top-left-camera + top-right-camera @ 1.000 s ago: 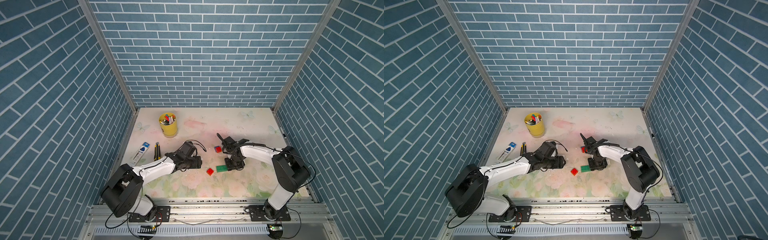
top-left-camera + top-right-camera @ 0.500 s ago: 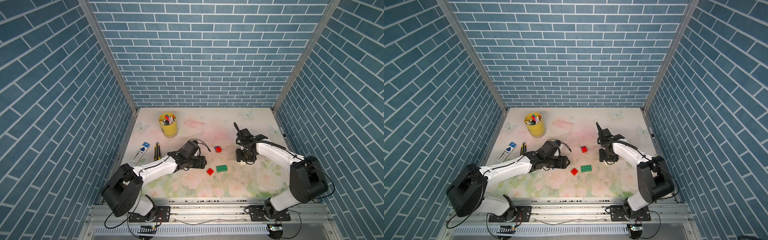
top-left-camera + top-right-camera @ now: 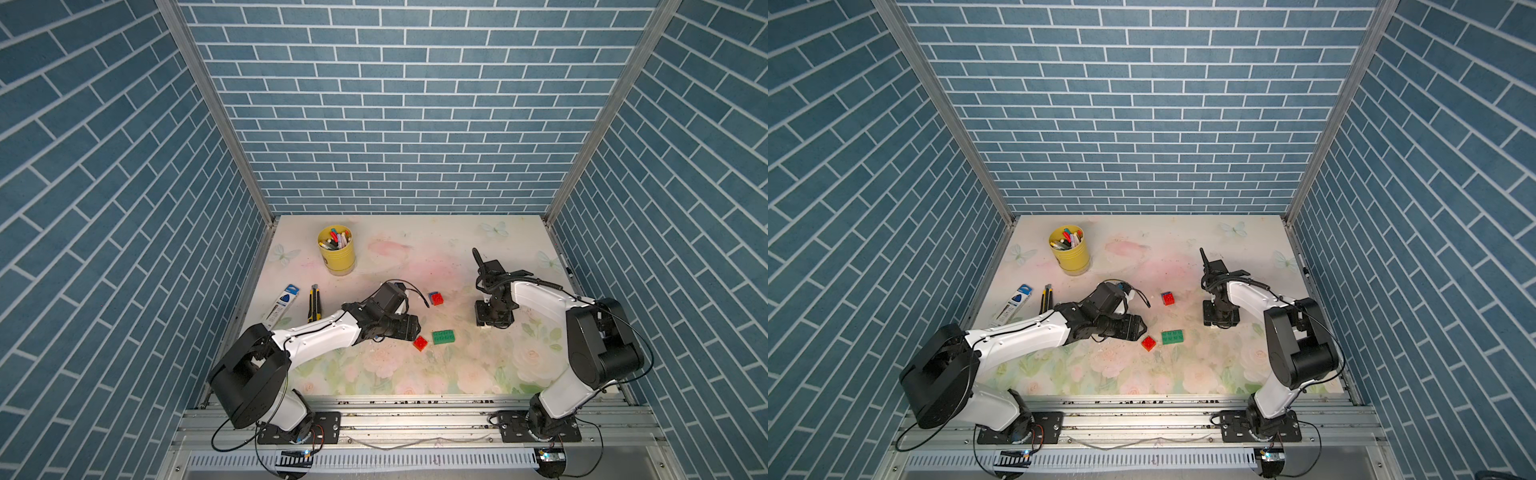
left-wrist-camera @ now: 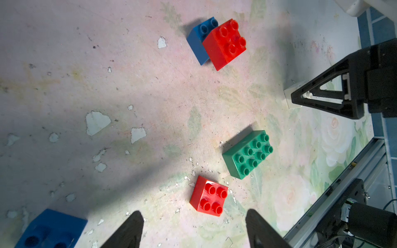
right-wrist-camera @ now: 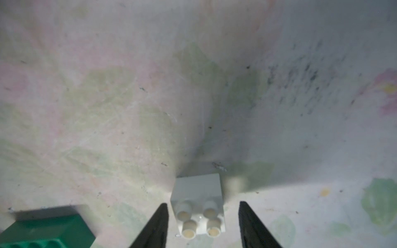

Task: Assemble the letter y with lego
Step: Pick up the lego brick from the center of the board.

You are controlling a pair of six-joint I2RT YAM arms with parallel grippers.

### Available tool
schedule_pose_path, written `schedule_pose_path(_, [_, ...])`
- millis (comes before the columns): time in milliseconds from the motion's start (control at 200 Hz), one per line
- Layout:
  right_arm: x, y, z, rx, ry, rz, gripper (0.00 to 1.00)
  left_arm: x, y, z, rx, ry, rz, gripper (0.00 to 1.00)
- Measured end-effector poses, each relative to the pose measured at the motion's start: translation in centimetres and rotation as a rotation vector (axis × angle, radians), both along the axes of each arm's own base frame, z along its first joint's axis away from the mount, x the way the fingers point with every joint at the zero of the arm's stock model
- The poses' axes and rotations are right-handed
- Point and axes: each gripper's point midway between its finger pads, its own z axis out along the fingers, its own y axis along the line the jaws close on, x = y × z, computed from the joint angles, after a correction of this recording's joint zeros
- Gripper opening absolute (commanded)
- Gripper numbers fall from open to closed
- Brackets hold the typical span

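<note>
white brick [image 5: 197,189] stood studs-up on the floral tabletop [image 5: 107,85], inside the right gripper [image 5: 203,204]. its jaws were parted narrowly around the brick, with a sliver of table showing on each side, so we judged nothing was gripped yet. the brick sat nearer one jaw than the other, and only at the tips.

the left gripper [image 4: 193,212] was spread wide and empty, with a red brick [image 4: 209,196] lying just ahead of its tips. beyond that lay the green brick [image 4: 247,154]. farther out, a second red brick [image 4: 225,43] was pressed offset onto a blue brick [image 4: 199,40]. a loose blue brick [image 4: 51,232] lay beside the left gripper, upright, with its studs showing. we thought the letter y was barely begun: one joint made, four bricks lying apart.

we saw trouble if the right jaws closed off-centre. the nearer jaw would meet the white brick first and shove or twist it. a pinch so close to the tips, on smooth plastic, could also squirt it out. the loose blue brick would need no righting before it could mate.

the only container was the yellow cup [image 3: 337,253], well behind the left gripper. it held markers [image 3: 336,240] and no lego.
</note>
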Motion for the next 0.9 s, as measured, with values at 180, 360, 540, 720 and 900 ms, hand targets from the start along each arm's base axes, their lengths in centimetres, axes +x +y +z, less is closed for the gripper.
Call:
schedule_pose_path(180, [0.2, 0.1, -0.1, 0.009, -0.004, 0.009, 0.34, 0.0, 0.1, -0.4, 0.009, 0.005, 0.002, 0.78])
schedule_pose_path(360, [0.1, 0.1, -0.1, 0.008, -0.004, 0.014, 0.28, 0.0, 0.1, -0.7, 0.017, 0.013, 0.002, 0.78])
schedule_pose_path(540, [-0.7, 1.1, 1.2, 0.017, -0.021, 0.055, 0.27, 0.0, 0.0, -0.7, 0.014, 0.013, 0.002, 0.78])
schedule_pose_path(720, [-2.4, 4.3, 2.6, 0.041, -0.032, 0.145, 0.27, -0.2, -0.2, -0.6, -0.001, 0.019, -0.005, 0.78])
schedule_pose_path(900, [-3.5, 6.2, 2.9, 0.066, -0.02, 0.18, 0.26, -0.9, 0.0, -0.9, -0.011, 0.035, -0.016, 0.78])
